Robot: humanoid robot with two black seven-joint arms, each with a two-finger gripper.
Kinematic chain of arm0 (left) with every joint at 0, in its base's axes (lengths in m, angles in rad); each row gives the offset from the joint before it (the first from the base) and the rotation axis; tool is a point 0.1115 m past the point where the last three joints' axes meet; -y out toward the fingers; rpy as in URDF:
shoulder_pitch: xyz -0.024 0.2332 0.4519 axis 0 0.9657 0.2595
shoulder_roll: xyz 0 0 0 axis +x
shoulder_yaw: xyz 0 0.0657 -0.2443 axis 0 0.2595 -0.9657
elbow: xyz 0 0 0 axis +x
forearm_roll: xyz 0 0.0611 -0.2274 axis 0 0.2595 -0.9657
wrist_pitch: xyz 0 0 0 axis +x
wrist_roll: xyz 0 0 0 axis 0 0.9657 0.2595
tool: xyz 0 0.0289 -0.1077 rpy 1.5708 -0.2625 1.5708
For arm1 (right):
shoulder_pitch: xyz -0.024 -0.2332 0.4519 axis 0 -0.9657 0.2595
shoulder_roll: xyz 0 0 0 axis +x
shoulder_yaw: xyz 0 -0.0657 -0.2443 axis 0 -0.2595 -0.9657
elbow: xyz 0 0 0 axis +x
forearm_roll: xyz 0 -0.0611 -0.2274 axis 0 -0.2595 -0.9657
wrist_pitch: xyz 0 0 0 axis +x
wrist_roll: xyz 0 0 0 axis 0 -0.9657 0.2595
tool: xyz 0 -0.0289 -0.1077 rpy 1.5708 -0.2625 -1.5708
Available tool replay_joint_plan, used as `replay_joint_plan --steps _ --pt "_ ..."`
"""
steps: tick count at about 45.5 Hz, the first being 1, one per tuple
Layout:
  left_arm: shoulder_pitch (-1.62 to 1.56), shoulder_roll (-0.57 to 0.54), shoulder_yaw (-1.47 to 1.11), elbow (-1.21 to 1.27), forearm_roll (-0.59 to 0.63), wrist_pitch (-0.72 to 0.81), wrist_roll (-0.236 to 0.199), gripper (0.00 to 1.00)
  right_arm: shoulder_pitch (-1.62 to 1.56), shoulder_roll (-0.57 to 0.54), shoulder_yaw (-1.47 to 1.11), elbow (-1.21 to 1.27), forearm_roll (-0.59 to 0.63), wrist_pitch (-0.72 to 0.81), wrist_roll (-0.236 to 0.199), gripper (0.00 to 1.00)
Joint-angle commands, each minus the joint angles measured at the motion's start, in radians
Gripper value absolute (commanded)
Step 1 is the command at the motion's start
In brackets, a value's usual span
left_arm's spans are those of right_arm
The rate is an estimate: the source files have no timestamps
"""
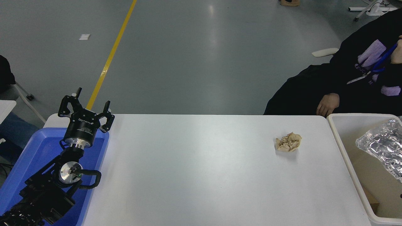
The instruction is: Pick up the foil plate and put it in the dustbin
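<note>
My left gripper [87, 107] sat parked with jaws spread, empty, while far to its right the foil plate [381, 146] hung inside the dustbin [340, 142], nearly placed.

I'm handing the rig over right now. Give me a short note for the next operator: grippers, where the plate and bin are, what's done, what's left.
Left gripper: open, empty, parked over the blue tray at the table's left end.
Right gripper: out of view, so its state is unknown.
Foil plate: over the dustbin at the right edge, inside its rim line; whether it is released or held cannot be seen.
Crumpled paper ball: on the white table, near the bin.
A person's hand rests at the far edge.
Left: confirm the plate is released into the bin and bring the right arm back.
</note>
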Motion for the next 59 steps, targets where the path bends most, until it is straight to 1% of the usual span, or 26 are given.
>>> replay_joint_plan --steps 1,3,4,5,28,32,37,53,56,59 --pt "0.0 0.0 0.0 0.0 0.0 0.001 -0.001 0.98 -0.002 0.0 0.007 -0.008 -0.006 -0.001 -0.001 0.54" --pt "0.0 0.0 0.0 0.0 0.0 -0.001 0.0 0.98 0.001 -0.001 0.007 -0.012 -0.006 -0.001 -0.001 0.84" --pt "0.0 0.0 0.0 0.0 0.0 0.001 0.0 0.98 0.001 -0.001 0.007 -0.014 -0.005 -0.001 -0.001 0.94" --pt "0.0 0.0 0.0 0.0 0.0 -0.001 0.0 0.98 0.001 -0.003 0.007 -0.014 -0.005 -0.001 -0.001 0.99" --pt "0.0 0.0 0.0 0.0 0.0 0.001 0.0 0.98 0.056 -0.016 -0.006 0.024 -0.006 0.007 -0.003 0.99" --pt "0.0 0.0 0.0 0.0 0.0 -0.001 0.0 0.98 0.058 -0.021 -0.017 0.044 -0.017 0.006 -0.003 0.99" --pt "0.0 0.0 0.0 0.0 0.0 0.001 0.0 0.98 0.057 -0.021 -0.02 0.046 -0.061 0.006 -0.003 0.99" --pt "0.0 0.0 0.0 0.0 0.0 -0.001 0.0 0.98 0.063 -0.023 -0.016 0.066 -0.064 0.004 -0.001 0.99" --pt "-0.002 0.0 0.0 0.0 0.0 -0.001 0.0 0.98 0.092 -0.056 -0.023 0.148 -0.071 0.007 -0.001 1.0" --pt "-0.002 0.0 0.0 0.0 0.0 -0.001 0.0 0.98 0.205 -0.159 -0.08 0.367 -0.129 0.015 -0.001 1.0"
